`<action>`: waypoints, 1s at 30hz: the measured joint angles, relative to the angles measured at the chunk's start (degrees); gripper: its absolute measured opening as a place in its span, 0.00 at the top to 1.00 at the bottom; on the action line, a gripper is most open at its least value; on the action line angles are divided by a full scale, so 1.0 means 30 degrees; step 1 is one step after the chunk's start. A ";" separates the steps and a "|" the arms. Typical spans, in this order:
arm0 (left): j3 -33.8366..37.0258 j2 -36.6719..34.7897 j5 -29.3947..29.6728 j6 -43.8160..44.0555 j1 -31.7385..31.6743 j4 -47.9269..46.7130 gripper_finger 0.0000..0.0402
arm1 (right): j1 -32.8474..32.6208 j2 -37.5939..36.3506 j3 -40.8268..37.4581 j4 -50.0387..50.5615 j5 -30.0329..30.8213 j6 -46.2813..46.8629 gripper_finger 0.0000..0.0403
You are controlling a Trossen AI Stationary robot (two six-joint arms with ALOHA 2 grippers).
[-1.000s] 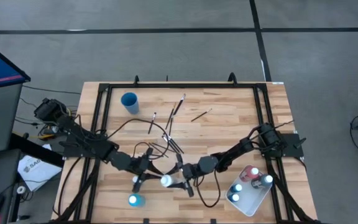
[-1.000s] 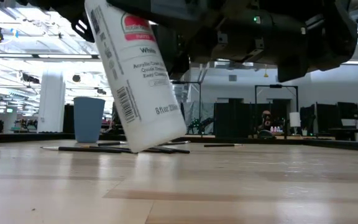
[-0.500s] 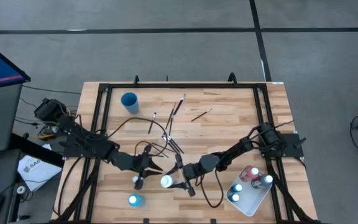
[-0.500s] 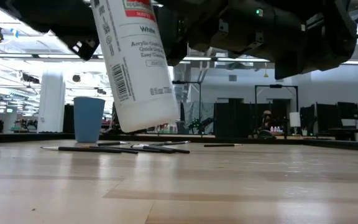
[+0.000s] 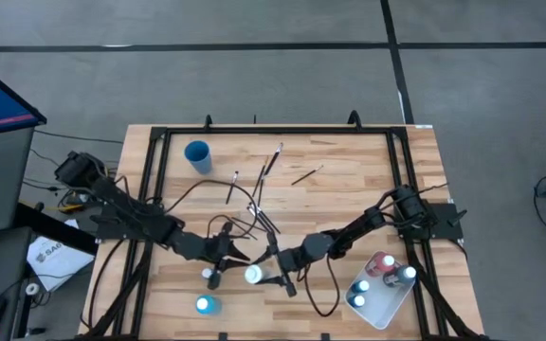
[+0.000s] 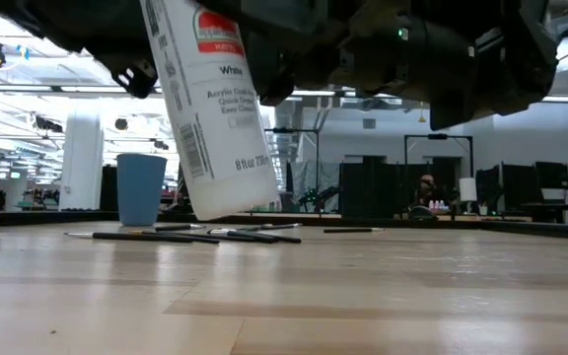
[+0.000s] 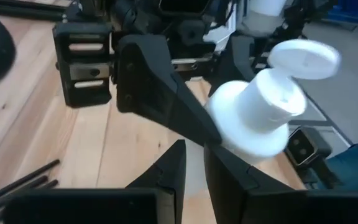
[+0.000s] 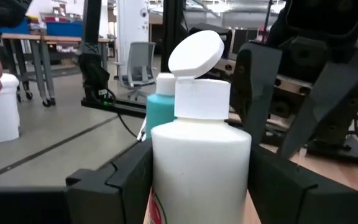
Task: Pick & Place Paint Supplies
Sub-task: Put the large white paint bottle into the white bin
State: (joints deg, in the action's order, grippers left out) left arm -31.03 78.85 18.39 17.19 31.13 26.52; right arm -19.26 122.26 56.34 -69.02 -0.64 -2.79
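A large white paint bottle (image 8: 201,143), its flip cap (image 8: 196,51) standing open, hangs over the near middle of the table in my right gripper (image 5: 271,277). The low view shows its labelled body (image 6: 215,118) tilted and clear of the wood. Just to its left is my left gripper (image 5: 218,265); its fingers (image 7: 173,168) are close together, with nothing seen between them, and point at the bottle's cap end (image 7: 260,118). A teal bottle (image 5: 203,304) stands upright near the front edge. Dark-handled brushes (image 5: 259,213) lie scattered mid-table. My right gripper pinches the white bottle's body between its two fingers (image 8: 126,180), on opposite sides (image 8: 160,165) below the shoulder. The fingers come in level from the table's right. The bottle hangs clear of the table, cap up, its top leaning a little toward the left.
A white tray (image 5: 393,308) at the near right holds several small bottles, one red (image 5: 387,261). A blue cup (image 5: 197,154) stands at the far left. More brushes (image 5: 273,161) lie toward the far edge. A black frame (image 5: 154,189) borders the table.
The white bottle in my right gripper has risen a little and turned more upright, its lower end swinging toward the left in the low view.
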 joint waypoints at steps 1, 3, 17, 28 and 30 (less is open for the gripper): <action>0.0000 0.0168 0.0087 0.0047 -0.0020 0.0007 0.87 | 0.0013 0.0000 0.0000 0.0229 0.0005 0.0001 0.46; 0.0000 0.0451 0.0103 0.0093 -0.0021 0.0048 0.87 | 0.0038 0.0000 0.0000 0.0733 0.0012 0.0030 0.46; 0.0015 0.0909 0.1039 0.0867 -0.0127 0.0600 0.87 | 0.0186 -0.0022 0.0015 0.1516 0.0159 0.0884 0.42; 0.0000 0.0899 0.1017 0.0924 -0.0144 0.0847 0.87 | -0.0033 -0.0066 0.0073 0.2533 0.0283 0.0942 0.42; -0.0055 0.0879 0.0858 0.0933 -0.0129 0.0958 0.87 | -0.0098 -0.0080 0.0087 0.2650 0.0362 0.1021 0.42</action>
State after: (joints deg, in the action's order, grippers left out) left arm -31.19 81.49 20.96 19.99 30.75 29.40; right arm -19.56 122.02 56.60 -61.07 0.45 0.27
